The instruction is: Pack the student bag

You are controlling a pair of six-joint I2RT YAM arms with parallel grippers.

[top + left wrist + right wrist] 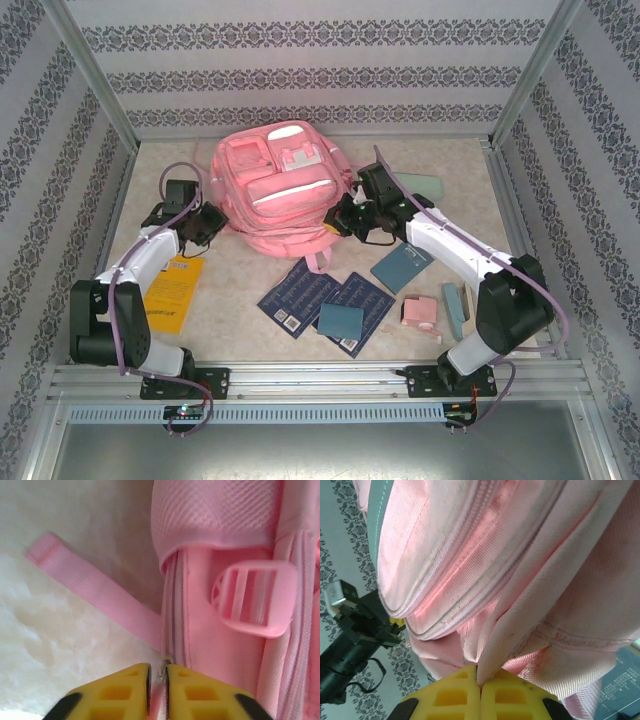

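A pink student bag (280,170) lies face up at the far middle of a pale surface (450,165), with one robot arm at each side of it.

The right claw (338,218) is at the bag's near right corner. Seen from its wrist, its yellow pads (450,695) are pressed together on a fold of the bag's pink fabric, just beside a zip line. This hold likely braces the bag so that a zip can run.

The left claw (208,222) is at the bag's left side. From its wrist, its pads (120,690) stand a sliver apart, with a small metal zip tab (164,669) at their tips, at the end of a zip line along the bag's side. Whether they pinch the tab or only flank it cannot be told. A loose pink strap (95,587) trails over the surface to the left, and a pink buckle (255,597) rests on the bag.

Nearer the arms lie a yellow book (175,290), two dark blue booklets (298,295), a small pink box (420,312) and a pale-green case (455,308), none yet inside. The bag seems to be at the opening stage, with packing not yet begun.
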